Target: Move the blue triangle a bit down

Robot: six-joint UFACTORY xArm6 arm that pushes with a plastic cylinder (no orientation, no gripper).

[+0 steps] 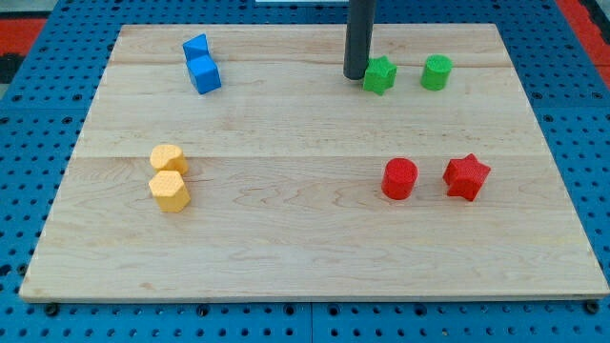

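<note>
Farthest to the view's left sit two yellow blocks point(169, 178), one touching the other, roughly halfway down the board point(286, 248). They play no part here and are well clear of any likely path.

Up near the view's top left are two blue blocks touching each other. The upper, smaller one looks like the blue triangle point(195, 46), pressed against the top of the blue cube point(204, 73). That contact matters: a push straight down the view would likely drive the cube along too, so I judge the triangle needs nudging from above and slightly aside, or both will shift together.

Right of centre, my tip point(355, 75) rests on the board near the view's top, just beside the left edge of the green star point(379, 74), possibly touching it; I cannot tell which. There is no hand to open or close, only the bare rod, and it holds nothing. It stands well apart from the triangle, so the task looks not yet begun.

Further right is the green cylinder point(437, 72), near the star but apart. Below them lie the red cylinder point(399, 178) and the red star point(466, 176), side by side with a gap.

To start, my tip would have to travel left across the view's top and get above the triangle.
</note>
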